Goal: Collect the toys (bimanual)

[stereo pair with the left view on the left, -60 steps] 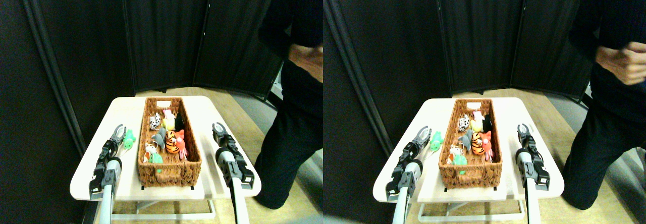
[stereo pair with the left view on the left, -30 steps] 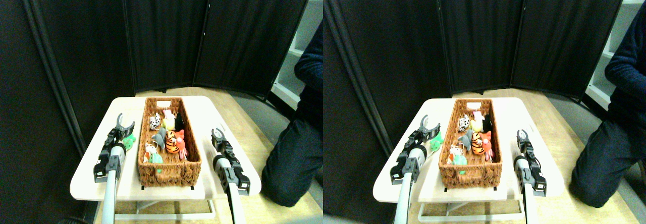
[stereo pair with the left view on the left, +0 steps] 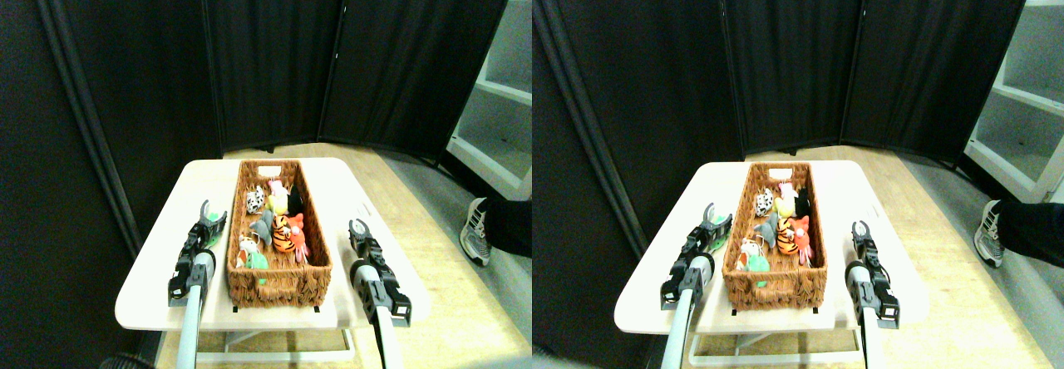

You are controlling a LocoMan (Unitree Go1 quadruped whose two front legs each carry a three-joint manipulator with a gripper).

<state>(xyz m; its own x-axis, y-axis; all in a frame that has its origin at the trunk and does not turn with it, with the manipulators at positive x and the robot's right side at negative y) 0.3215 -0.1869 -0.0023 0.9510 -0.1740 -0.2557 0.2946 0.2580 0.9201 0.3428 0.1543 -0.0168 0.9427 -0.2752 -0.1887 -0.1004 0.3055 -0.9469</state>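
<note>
One toy left outside, by the look of it: green plush [stereo pair with the left view on the left: 215, 229] at lower left of the frame, on the pale table [stereo pair with the left view on the left: 150, 282], just left of the wicker basket [stereo pair with the left view on the left: 278, 282] and partly hidden behind the left gripper [stereo pair with the left view on the left: 206, 215]. Left gripper set right over that toy, dark prongs rising past it; cannot tell whether closed on the plush or merely around it, nor whether touching. Right gripper [stereo pair with the left view on the left: 358, 226] at lower right of the basket, apart from its wall, prongs curved toward each other with a small gap visible, nothing held. Probably the pick-up step for the last loose animal; next move likely to call for a sure pinch on the green plush, a lift clear of the basket rim, then a carry rightward and a drop inside. To the right of that plush, inside the basket: another green toy [stereo pair with the left view on the left: 257, 260] nearest, striped tiger [stereo pair with the left view on the left: 284, 234] and orange-red one [stereo pair with the left view on the left: 297, 223] mid-way, grey one [stereo pair with the left view on the left: 264, 223], black-and-white one [stereo pair with the left view on the left: 255, 199] and pink-and-yellow ones [stereo pair with the left view on the left: 277, 193] toward the far end. At right edge, a person's shoe [stereo pair with the left view on the left: 475, 232] on the floor.
</note>
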